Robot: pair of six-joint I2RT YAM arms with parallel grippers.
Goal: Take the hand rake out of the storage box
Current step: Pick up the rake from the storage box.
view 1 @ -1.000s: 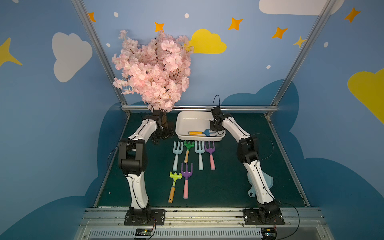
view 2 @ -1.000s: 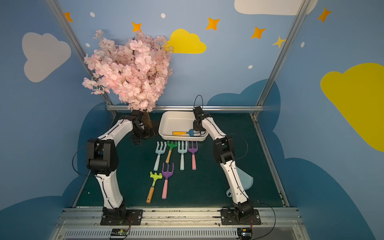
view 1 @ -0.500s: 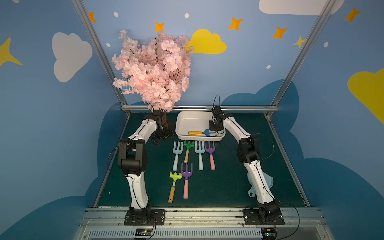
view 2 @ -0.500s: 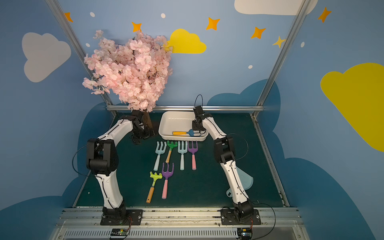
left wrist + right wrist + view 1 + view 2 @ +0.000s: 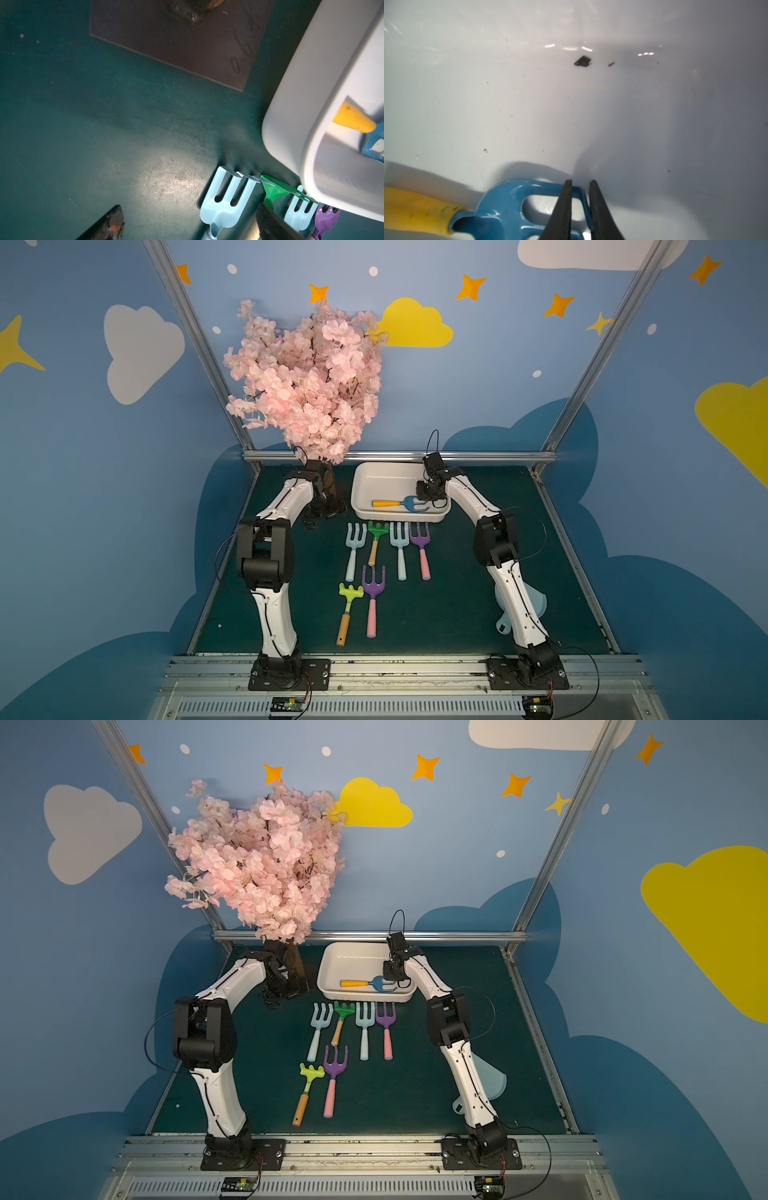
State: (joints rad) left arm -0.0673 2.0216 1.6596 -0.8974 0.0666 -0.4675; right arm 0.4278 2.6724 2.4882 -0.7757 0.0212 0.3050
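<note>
In the right wrist view the hand rake (image 5: 500, 209) is running off the edge. Its yellow handle is being cut short, and its prongs are passing behind the right gripper (image 5: 580, 182), so a firm pinch cannot be told. In both top views that gripper's tips are hiding behind its own body. The left gripper (image 5: 189, 205) is showing only finger ends; beside it, the storage box (image 5: 307, 116) is being cropped.
</note>
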